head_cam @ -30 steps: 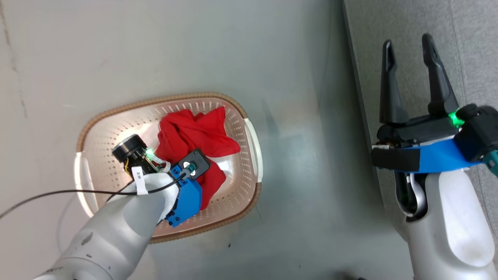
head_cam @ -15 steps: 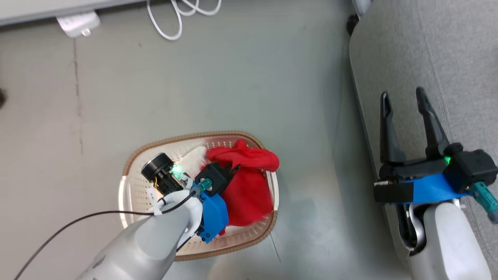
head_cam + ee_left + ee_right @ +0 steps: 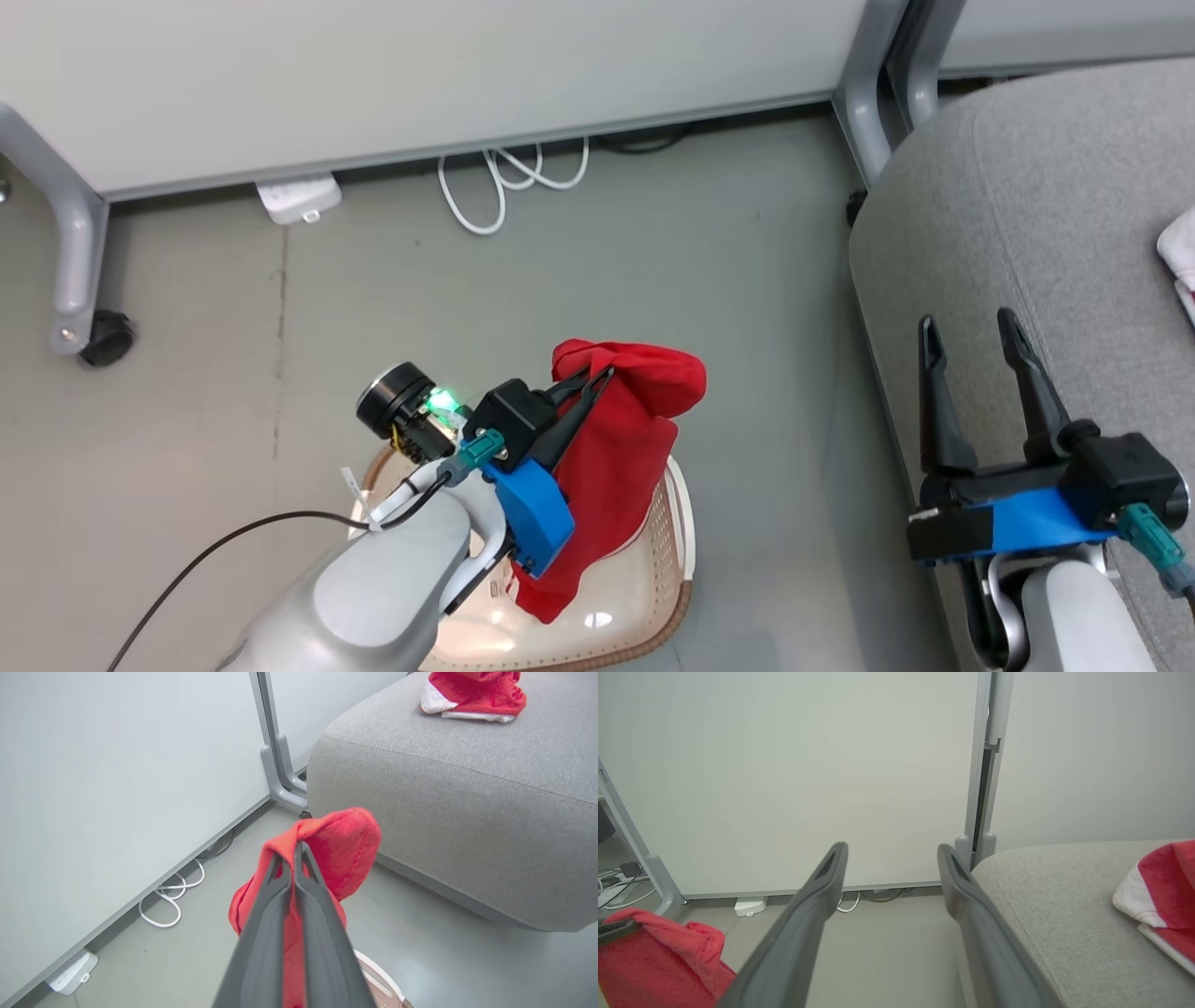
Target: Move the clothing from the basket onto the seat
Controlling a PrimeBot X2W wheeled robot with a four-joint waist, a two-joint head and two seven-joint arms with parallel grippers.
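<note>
My left gripper (image 3: 597, 376) is shut on a red garment (image 3: 621, 448) and holds it up above the cream basket (image 3: 680, 537), whose right rim shows beneath the hanging cloth. From the left wrist, the closed fingers (image 3: 299, 891) pinch the red garment (image 3: 345, 844) near its top fold. The grey seat (image 3: 1055, 215) stands to the right, and another red and white garment (image 3: 472, 695) lies on it, also showing at the seat's edge (image 3: 1178, 257). My right gripper (image 3: 971, 329) hovers open and empty over the seat's near edge (image 3: 1064, 914).
A white partition (image 3: 420, 75) on grey wheeled legs (image 3: 79, 271) runs along the back. White cables (image 3: 504, 187) and a power strip (image 3: 299, 198) lie on the grey floor below it. Open floor separates basket and seat.
My left gripper has risen out of the basket with the red garment, which now hangs free. The head camera has tilted up, so the partition and more of the seat came into view.
</note>
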